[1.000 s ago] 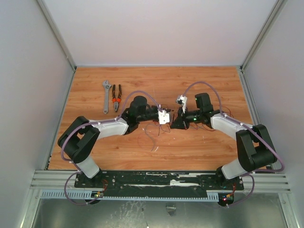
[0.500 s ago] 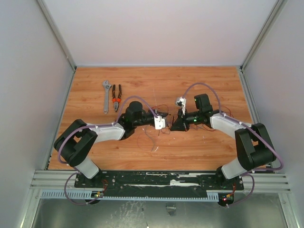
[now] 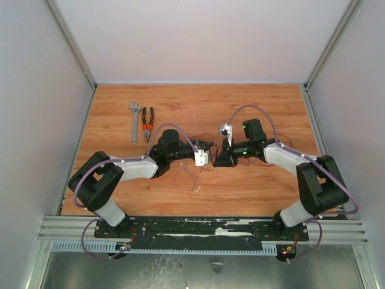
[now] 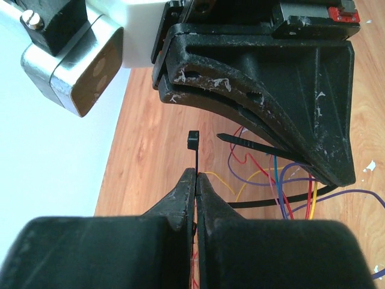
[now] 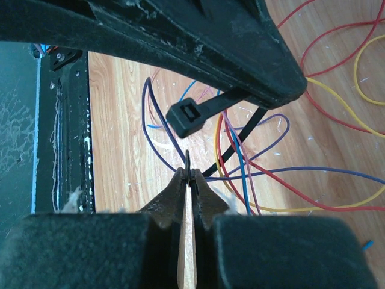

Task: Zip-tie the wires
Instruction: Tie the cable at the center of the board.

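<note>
The zip tie is a black strip looped round the wires, and both grippers pinch it. My left gripper (image 4: 197, 176) is shut on the strip just below its square head (image 4: 193, 140). My right gripper (image 5: 189, 173) is shut on the thin tail end, with the head (image 5: 189, 118) close above its tips. The strap (image 5: 239, 141) runs back under the thin red, purple, yellow and blue wires (image 5: 249, 174). From above, the two grippers meet tip to tip at the table's middle (image 3: 212, 158), over the loose wires (image 3: 194, 175).
A grey wrench (image 3: 135, 122) and orange-handled pliers (image 3: 147, 124) lie at the back left of the wooden table (image 3: 120, 108). More wires trail under the right arm (image 3: 283, 144). White walls stand on both sides and behind.
The left wrist has shifted slightly nearer and to the left, and the right wrist has followed a little to the left. Both stay shut on the zip tie.
</note>
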Available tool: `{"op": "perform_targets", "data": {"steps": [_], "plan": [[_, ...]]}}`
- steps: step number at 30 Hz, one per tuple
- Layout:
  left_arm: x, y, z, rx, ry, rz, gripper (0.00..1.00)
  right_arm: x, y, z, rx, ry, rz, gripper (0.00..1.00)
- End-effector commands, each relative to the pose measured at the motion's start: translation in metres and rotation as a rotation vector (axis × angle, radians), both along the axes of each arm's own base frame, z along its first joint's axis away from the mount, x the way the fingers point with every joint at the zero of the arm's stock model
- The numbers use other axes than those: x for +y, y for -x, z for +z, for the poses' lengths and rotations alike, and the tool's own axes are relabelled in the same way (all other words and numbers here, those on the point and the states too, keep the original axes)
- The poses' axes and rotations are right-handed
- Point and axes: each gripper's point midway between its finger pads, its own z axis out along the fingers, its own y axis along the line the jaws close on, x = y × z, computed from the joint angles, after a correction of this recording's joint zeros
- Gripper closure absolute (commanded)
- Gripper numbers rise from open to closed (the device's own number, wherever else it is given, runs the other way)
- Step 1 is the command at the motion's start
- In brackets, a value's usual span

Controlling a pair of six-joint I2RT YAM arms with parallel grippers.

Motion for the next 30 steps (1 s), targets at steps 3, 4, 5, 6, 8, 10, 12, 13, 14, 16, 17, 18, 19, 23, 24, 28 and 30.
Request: {"op": "perform_targets", "data": {"steps": [3, 4, 5, 6, 8, 10, 12, 13, 14, 16, 17, 18, 19, 23, 24, 28, 30], "plan": [[0.001, -0.005, 0.016, -0.094, 0.024, 0.023, 1.0, 0.005, 0.001, 0.002, 0.012, -0.005, 0.027, 1.0], [0.002, -0.006, 0.016, -0.093, 0.023, 0.028, 1.0, 0.005, 0.0, 0.002, 0.014, -0.003, 0.025, 1.0], [0.002, -0.007, 0.016, -0.096, 0.021, 0.03, 1.0, 0.006, 0.0, 0.002, 0.013, -0.004, 0.024, 1.0], [0.002, -0.008, 0.015, -0.099, 0.018, 0.033, 1.0, 0.006, -0.001, 0.002, 0.013, -0.005, 0.024, 1.0], [0.003, -0.01, 0.014, -0.111, 0.011, 0.037, 1.0, 0.007, -0.002, 0.003, 0.011, -0.006, 0.024, 1.0], [0.003, -0.011, 0.014, -0.115, 0.012, 0.036, 1.0, 0.007, -0.003, 0.003, 0.007, -0.004, 0.023, 1.0], [0.004, -0.012, 0.015, -0.118, 0.014, 0.035, 1.0, 0.007, -0.002, 0.003, 0.004, -0.003, 0.026, 1.0], [0.004, -0.012, 0.016, -0.125, 0.009, 0.035, 1.0, 0.007, -0.002, 0.003, 0.003, -0.003, 0.027, 1.0], [0.004, -0.013, 0.015, -0.13, 0.001, 0.034, 1.0, 0.007, -0.002, 0.002, 0.002, -0.001, 0.026, 1.0], [0.006, -0.014, 0.014, -0.145, -0.027, 0.032, 1.0, 0.007, -0.003, 0.002, 0.002, 0.0, 0.026, 1.0], [0.006, -0.015, 0.014, -0.152, -0.038, 0.031, 1.0, 0.007, -0.003, 0.002, 0.002, 0.0, 0.027, 1.0], [0.007, -0.015, 0.013, -0.159, -0.047, 0.033, 1.0, 0.008, -0.003, 0.002, 0.0, -0.002, 0.03, 1.0], [0.008, -0.016, 0.015, -0.166, -0.051, 0.036, 1.0, 0.008, -0.004, 0.002, -0.002, -0.001, 0.03, 1.0], [0.01, -0.018, 0.015, -0.173, -0.06, 0.043, 1.0, 0.008, -0.005, 0.002, -0.006, 0.002, 0.03, 1.0], [0.011, -0.019, 0.015, -0.175, -0.061, 0.047, 1.0, 0.008, -0.005, 0.003, -0.008, 0.002, 0.031, 1.0], [0.01, -0.018, 0.015, -0.171, -0.052, 0.043, 1.0, 0.009, -0.004, 0.002, -0.006, 0.0, 0.034, 1.0], [0.009, -0.018, 0.016, -0.17, -0.043, 0.042, 1.0, 0.01, -0.004, 0.001, 0.0, -0.001, 0.04, 1.0]]}}
